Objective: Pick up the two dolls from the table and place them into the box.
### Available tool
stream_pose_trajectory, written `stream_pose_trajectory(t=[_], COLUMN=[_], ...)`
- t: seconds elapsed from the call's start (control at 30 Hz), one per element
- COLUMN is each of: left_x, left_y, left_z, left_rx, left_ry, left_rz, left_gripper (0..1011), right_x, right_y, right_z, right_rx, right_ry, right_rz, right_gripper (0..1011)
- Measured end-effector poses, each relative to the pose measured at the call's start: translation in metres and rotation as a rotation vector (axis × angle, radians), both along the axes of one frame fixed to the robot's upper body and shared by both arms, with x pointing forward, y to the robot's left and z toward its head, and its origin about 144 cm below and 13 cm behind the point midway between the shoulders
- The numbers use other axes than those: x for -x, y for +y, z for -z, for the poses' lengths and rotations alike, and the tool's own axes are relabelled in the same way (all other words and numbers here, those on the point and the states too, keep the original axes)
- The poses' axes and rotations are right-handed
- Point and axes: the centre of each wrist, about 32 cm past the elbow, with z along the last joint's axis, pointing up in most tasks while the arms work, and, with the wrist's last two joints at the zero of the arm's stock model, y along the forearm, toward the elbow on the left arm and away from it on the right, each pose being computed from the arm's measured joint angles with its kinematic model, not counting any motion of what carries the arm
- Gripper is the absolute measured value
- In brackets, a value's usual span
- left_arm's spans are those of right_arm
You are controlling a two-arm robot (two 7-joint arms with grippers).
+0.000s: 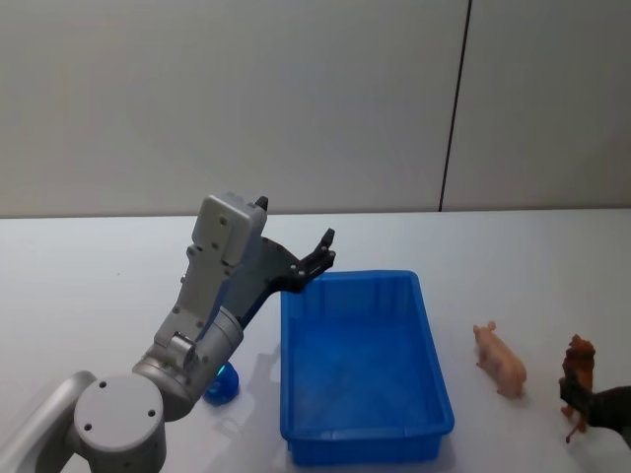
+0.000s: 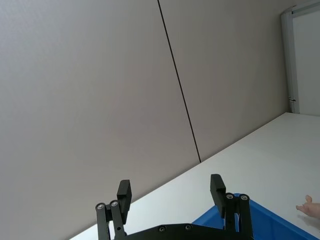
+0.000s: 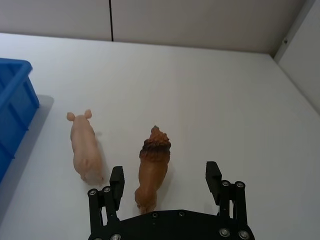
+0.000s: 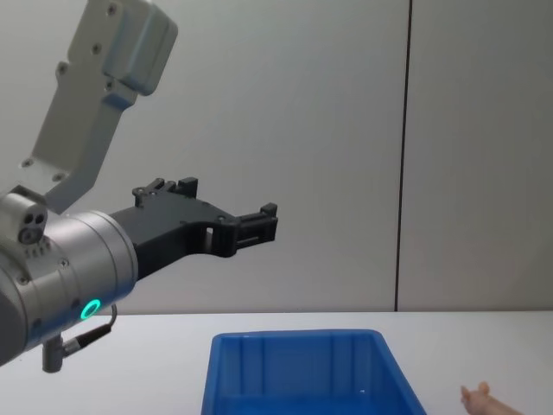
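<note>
Jaws on the left gripper stand wide apart with nothing between them. Those on the right gripper are spread just as wide, one finger on each side of the hind end of the brown doll, and neither finger can be seen touching it.

Widest of all is the white surface, plain and flat, running back to grey wall panels split by a dark upright seam. On it, close to the robot and about mid-view, sits the blue box, a rectangular bin with a thick rim and ribbed inner walls, its long side running away from the robot.

The left arm rises from the lower left of the head view with its elbow bent. Its grey forearm slants upward and its black gripper reaches forward and to the right. The gripper hangs in the air by the box's far left corner, and the chest view shows it well above the rim. The right gripper is down low over the surface, to the right of the box.

Both dolls stand on the surface to the right of the box, apart from it. The pig, pale peach-pink, is the nearer to the box. The brown doll, reddish-brown with a darker shaggy mane, stands just beside the pig on the side away from the box. The two are side by side, not touching, heads pointing away from the robot.
</note>
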Motion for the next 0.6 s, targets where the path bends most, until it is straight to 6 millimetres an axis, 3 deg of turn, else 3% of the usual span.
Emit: stream_pose_trajectory(t=[0.5,0.6], left_x=[0.0,0.0], left_y=[0.0,0.0], left_z=[0.0,0.0], left_rx=[0.0,0.0], left_ry=[0.0,0.0], left_rz=[0.0,0.0], left_gripper=[1001,1001], right_x=[-0.023,-0.025], right_y=[0.009,0.011], right_z=[0.017,0.019], right_rx=[-0.042,-0.046], right_ry=[0.092,0.101], right_rz=[0.035,0.038], right_gripper=[1001,949])
